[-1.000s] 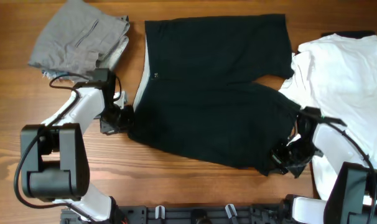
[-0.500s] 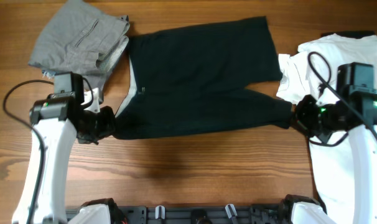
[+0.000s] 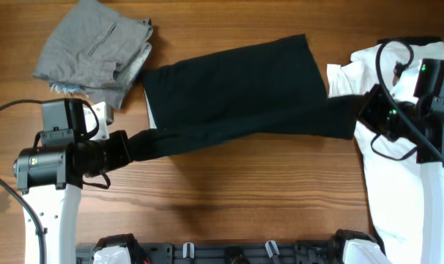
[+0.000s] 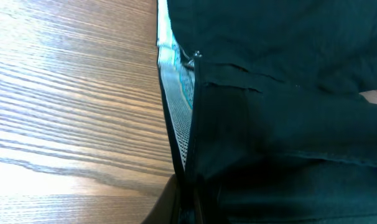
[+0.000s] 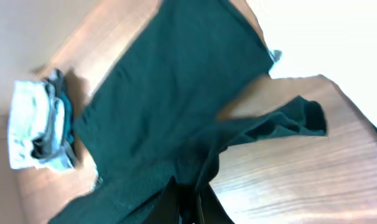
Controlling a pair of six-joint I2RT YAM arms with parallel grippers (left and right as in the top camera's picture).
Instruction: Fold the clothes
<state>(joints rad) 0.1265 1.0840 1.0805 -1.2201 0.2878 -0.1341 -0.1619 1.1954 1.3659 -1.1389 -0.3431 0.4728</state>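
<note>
Surface: brown wood-grain table (image 3: pixel 229 213), with a matte glare in the left wrist view. From the right wrist view, a pale plain area lies beyond the table edge (can't tell whether it is floor or wall).

Count: three garments, two arms.
- Black shorts (image 3: pixel 237 88), one pair, at table centre, pulled into a long slanted band between the grippers.
- Grey garment (image 3: pixel 94 48), one, folded, at the far left corner, near the shorts.
- White garment (image 3: pixel 390 191), one, spread along the right side.

Left gripper (image 3: pixel 128 148): fingers pinched closed on the shorts' waistband end.
Right gripper (image 3: pixel 363 114): clamped on the leg end, beside the white garment.
</note>
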